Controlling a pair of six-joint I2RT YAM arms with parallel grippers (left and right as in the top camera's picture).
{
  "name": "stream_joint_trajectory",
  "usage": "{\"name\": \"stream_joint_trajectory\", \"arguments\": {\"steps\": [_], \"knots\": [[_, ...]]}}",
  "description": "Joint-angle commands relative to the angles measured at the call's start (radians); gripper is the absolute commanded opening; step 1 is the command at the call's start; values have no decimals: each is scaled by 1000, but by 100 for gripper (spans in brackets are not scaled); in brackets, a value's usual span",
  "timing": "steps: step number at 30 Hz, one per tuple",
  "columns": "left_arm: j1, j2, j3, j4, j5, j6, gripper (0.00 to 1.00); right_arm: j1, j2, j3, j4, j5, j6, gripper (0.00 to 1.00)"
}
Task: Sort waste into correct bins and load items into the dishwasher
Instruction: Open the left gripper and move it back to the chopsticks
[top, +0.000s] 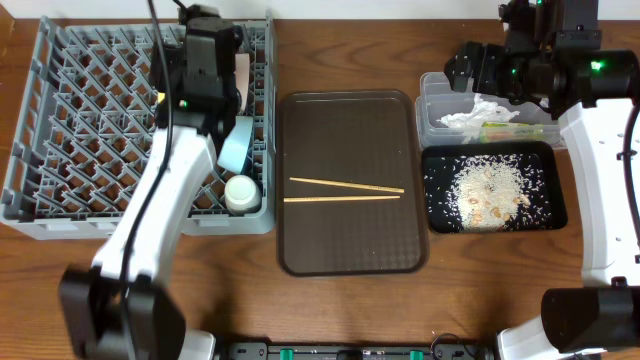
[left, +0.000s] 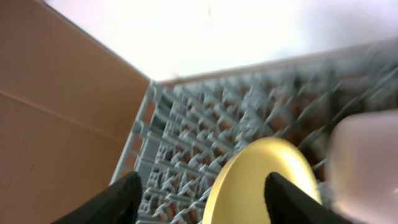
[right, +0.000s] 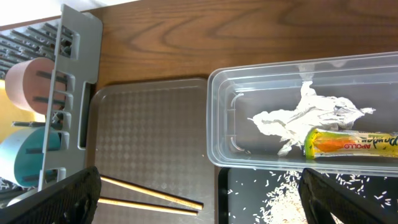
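Over the tray-side edge of the grey dish rack (top: 90, 110), the left tool (left: 206, 202) hangs with its fingers spread. The yellow-green plate (left: 261, 180) stands on edge between them among the pegs, and a gap shows on one side, so it looks released rather than gripped. The likely trouble is a finger catching the rim on lifting away, tipping the plate onto the light-blue bowl (top: 236, 145) and white cup (top: 241, 192) nearby. The left arm reaches across from the near desk (top: 450, 300) edge, wrist angled down into the rack. The right tool (right: 208, 199) hovers wide open and empty above the clear tub (right: 214, 124), which holds the tissue (right: 305, 115) and wrapper (right: 354, 143). The chopsticks (top: 345, 185) lie on the brown tray (top: 350, 240), not yet loaded.
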Motion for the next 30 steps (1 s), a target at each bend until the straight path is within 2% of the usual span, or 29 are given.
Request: {"name": "stream_joint_trajectory", "arguments": {"steps": [1,5,9,12,15,20,26,30], "knots": [[-77,-150,40,-22,10,-175,69,5,6,0,-1,3,7,99],[-207,-253,40,-182,219,-280,74,5,6,0,-2,3,7,99],[-303,-285,35,-299,464,-338,74,5,6,0,-2,2,7,99],[-335,-247,29,-348,547,-573,74,5,6,0,-2,3,7,99],[-347,-170,33,-383,645,-665,74,5,6,0,-1,3,7,99],[-352,6,135,-488,722,-751,79,5,6,0,-1,3,7,99],[-352,187,291,-729,732,-891,84,5,6,0,-1,3,7,99],[-362,259,293,-761,732,-990,85,5,6,0,-2,3,7,99]]}}
